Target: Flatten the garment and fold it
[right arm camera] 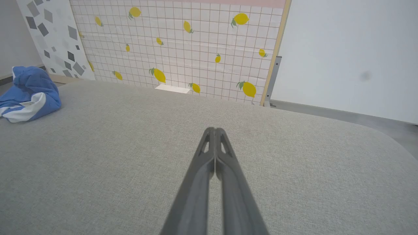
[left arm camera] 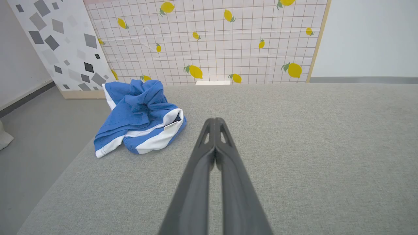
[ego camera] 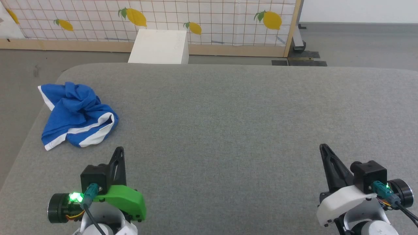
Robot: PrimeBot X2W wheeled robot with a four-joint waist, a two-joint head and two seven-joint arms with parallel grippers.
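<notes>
The garment (ego camera: 76, 112) is a crumpled heap of bright blue fabric with white stripe trim, lying near the left edge of the grey padded table (ego camera: 228, 124). The left wrist view has the garment (left arm camera: 140, 119) ahead and to the left, and the right wrist view has the garment (right arm camera: 29, 94) at the far left. My left gripper (ego camera: 120, 150) rests at the lower left, shut and empty, a short way to the near right of the heap. My right gripper (ego camera: 323, 147) rests at the lower right, shut and empty, far from the fabric. In each wrist view the fingers (left arm camera: 215, 122) (right arm camera: 215, 130) press together.
A white box (ego camera: 159, 46) stands on the floor just beyond the table's far edge. Behind it runs a lemon-print grid panel (ego camera: 196, 19) on a wooden frame. Grey floor lies past the table's left edge (ego camera: 19, 85). A metal stand base (ego camera: 298, 44) sits at the far right.
</notes>
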